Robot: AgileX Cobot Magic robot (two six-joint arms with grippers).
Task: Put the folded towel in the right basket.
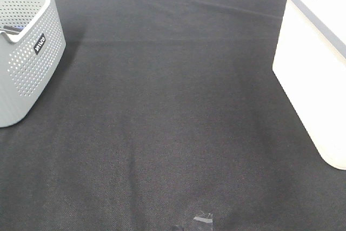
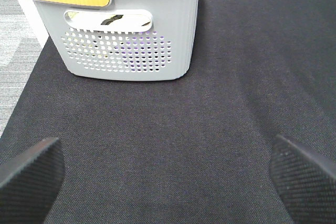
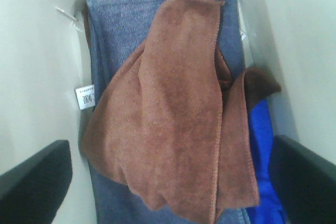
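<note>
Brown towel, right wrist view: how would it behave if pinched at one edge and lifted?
Probably floppy: the brown towel lies rumpled with loose folds, so it would likely unfold and hang. Its fuzzy surface suggests little slipping. It might drag the blue-grey towel beneath.

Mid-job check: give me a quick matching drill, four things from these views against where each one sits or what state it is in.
Things:
1. brown towel
2. grey perforated basket
3. white basket
4. left tool

Places or states:
A. open above bare black cloth
B. right side of the exterior high view
C. lying on a grey-blue towel
D. left side of the exterior high view

Pairs: 1-C, 2-D, 3-B, 4-A.
</note>
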